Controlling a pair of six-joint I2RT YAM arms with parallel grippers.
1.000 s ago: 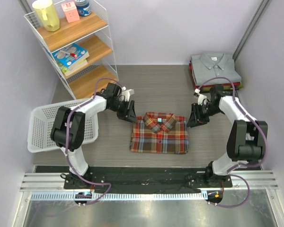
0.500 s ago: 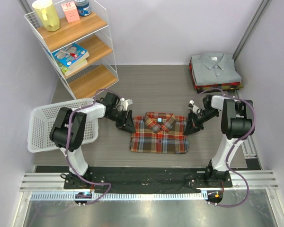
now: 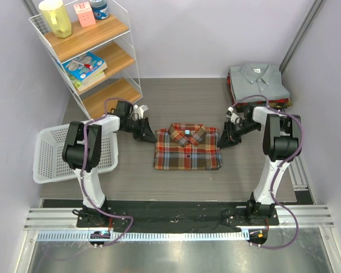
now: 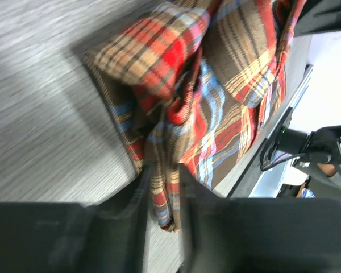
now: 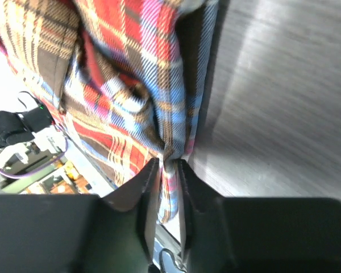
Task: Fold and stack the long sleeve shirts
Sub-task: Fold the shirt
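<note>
**Both grippers pinch the plaid shirt at its sides**

Since one second ago the folded plaid flannel shirt [image 3: 187, 149] has slid a little toward the far side of the table [image 3: 182, 102], and both arms have stretched further out with it. It lies now in the middle, with the collar pointing away from the arm bases. At its left edge the left gripper [image 4: 163, 183] is narrowed onto a bunch of cloth. The right gripper [image 5: 166, 169] clamps the right edge in the same way, so each one holds only a thin pinch.

Flannel is soft, light and limp. I judge it will sag, and the folds may come undone if only one layer is carried. It is better to take all layers together at both side edges, near the collar.

The stack of folded shirts [image 3: 260, 98], with a grey collared shirt [image 3: 257, 79] on top, sits in the far right corner, well apart. The white basket [image 3: 45, 160] beside the left arm shows nothing inside. The shelf rack [image 3: 111, 96] holds a yellow jug [image 3: 55, 17], a pink carton [image 3: 84, 13] and books [image 3: 84, 65].
</note>
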